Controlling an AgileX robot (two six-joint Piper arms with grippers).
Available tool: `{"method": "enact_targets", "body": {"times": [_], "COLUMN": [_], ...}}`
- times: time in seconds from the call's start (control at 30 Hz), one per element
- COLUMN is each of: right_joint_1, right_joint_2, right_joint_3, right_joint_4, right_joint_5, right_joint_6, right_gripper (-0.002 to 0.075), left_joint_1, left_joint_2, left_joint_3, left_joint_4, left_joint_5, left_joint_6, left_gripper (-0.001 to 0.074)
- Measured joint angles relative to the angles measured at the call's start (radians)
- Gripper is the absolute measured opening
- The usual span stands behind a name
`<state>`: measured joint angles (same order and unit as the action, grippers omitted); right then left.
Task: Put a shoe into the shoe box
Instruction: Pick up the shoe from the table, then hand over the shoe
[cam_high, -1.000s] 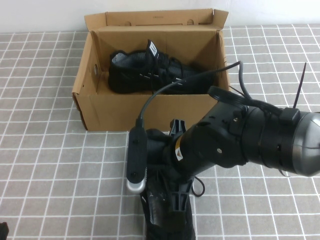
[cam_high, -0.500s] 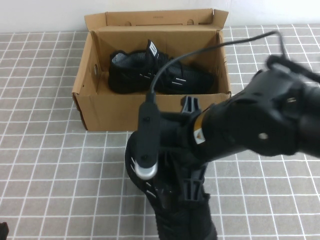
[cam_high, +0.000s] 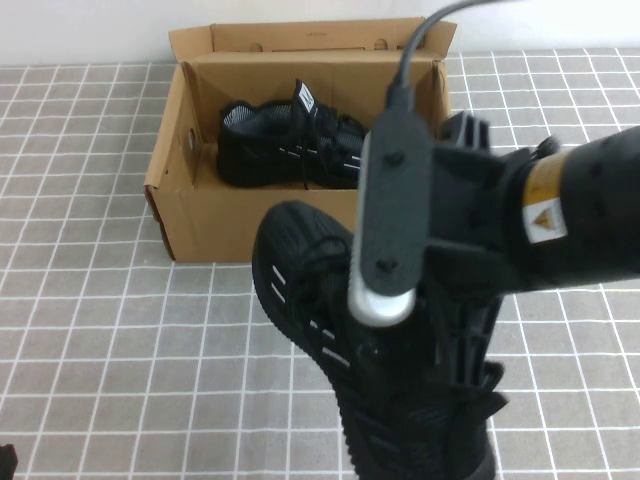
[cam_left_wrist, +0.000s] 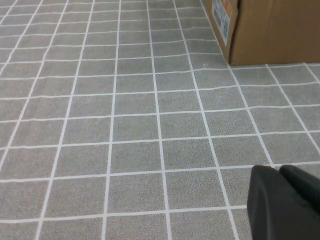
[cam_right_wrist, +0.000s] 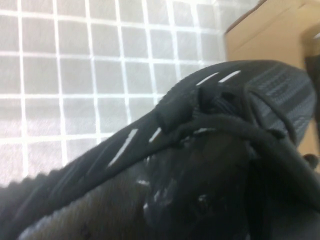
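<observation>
The right gripper (cam_high: 440, 340), closed on a black knit shoe (cam_high: 310, 290), holds it in the air over the grey tiled table (cam_high: 90, 330), on the near side of the shoe box (cam_high: 200, 215). The sneaker's rounded toe points toward the box's near wall and sits close to it from the high view, while the heel end runs down toward the near edge of the scene, under the arm. Short white dashes show along the shoe's side, and its dark laces bunch up across the top. The right arm comes in from the right, with a yellow warning sticker (cam_high: 541, 222) on its black housing; the wrist camera (cam_high: 388, 225), a long black pod with a silver end, hangs in front of the gripper and hides much of it. From the right wrist view the shoe (cam_right_wrist: 200, 160) fills about the lower right half of the picture, with a corner of brown cardboard (cam_right_wrist: 270, 35) beyond it.

The brown cardboard box stands open at the far middle of the table, its flap lid (cam_high: 310, 38) upright against the white wall. A second, matching sneaker (cam_high: 290, 145) already lies inside on the box floor, its white tongue label upward.

The left gripper (cam_left_wrist: 285, 200) is closed with nothing in it and hangs low over bare tiles at the near left, well apart from the box, whose corner (cam_left_wrist: 260, 30) shows in the left wrist view.
</observation>
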<state>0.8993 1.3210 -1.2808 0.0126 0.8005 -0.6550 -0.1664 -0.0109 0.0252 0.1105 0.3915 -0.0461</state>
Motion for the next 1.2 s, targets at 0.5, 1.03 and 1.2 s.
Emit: {"method": "enact_targets", "body": {"times": [0.5, 1.03, 1.2], "right_joint_1": [0.0, 0.0, 0.0], "right_joint_2": [-0.032, 0.033, 0.1], "right_joint_3": [0.0, -0.144, -0.259], "right_joint_4": [-0.013, -0.006, -0.013], "right_joint_5": [-0.039, 0.076, 0.151], "right_joint_6": [0.039, 0.171, 0.269], "right_gripper": [-0.0005, -0.0006, -0.0006], "left_joint_1": [0.0, 0.0, 0.0], "left_joint_2": [0.0, 0.0, 0.016], "left_joint_3": [0.0, 0.0, -0.054], "left_joint_4": [0.0, -0.217, -0.233], "left_joint_5": [0.0, -0.391, -0.283], "left_joint_6": [0.0, -0.15, -0.201], "left_gripper": [-0.0001, -0.0001, -0.0001]}}
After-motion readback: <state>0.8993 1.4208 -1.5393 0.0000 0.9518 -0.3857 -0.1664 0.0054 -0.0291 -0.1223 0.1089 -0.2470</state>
